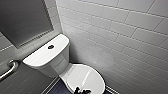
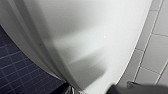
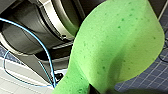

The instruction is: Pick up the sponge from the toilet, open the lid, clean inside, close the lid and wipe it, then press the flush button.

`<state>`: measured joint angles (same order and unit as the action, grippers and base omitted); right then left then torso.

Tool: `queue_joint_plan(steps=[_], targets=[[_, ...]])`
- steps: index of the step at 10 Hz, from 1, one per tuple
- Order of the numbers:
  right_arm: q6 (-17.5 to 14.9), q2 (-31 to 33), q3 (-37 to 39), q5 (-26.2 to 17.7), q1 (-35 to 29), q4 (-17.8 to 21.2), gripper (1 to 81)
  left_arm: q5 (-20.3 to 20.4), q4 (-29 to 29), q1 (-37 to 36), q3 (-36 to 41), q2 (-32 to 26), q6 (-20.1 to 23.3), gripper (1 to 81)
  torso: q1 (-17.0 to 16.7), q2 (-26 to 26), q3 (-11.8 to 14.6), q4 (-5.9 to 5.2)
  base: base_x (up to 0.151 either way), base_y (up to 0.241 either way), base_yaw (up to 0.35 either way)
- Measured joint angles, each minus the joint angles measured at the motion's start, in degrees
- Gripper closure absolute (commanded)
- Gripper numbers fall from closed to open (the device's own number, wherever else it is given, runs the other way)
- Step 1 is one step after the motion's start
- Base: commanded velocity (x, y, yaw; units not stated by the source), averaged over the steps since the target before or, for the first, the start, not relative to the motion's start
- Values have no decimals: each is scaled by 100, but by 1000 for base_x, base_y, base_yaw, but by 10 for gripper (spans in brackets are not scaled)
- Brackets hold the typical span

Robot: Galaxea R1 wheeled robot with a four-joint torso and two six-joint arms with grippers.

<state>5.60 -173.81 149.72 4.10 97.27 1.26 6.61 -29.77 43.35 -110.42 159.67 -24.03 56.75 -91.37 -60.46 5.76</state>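
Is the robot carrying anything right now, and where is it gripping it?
Yes: the right gripper holds the green sponge, seemingly near its pinched middle, though its jaws are mostly hidden.

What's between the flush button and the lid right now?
In the head view, only bare white tank top and tank front lie between the flush button and the lid.

Free room above lid (image 1: 85, 77); tiled wall (image 1: 120, 37) beside, tank (image 1: 47, 53) behind.

No legible text, labels, brands, numbers or signs on anything.
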Motion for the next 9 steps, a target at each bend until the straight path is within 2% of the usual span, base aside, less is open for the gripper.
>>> queue_joint_plan(steps=[9], targets=[[0,2,-2,-30,-30,-5,811,596,128,0,1490,-758,2,10,0,0,0,0,0,0,0]])
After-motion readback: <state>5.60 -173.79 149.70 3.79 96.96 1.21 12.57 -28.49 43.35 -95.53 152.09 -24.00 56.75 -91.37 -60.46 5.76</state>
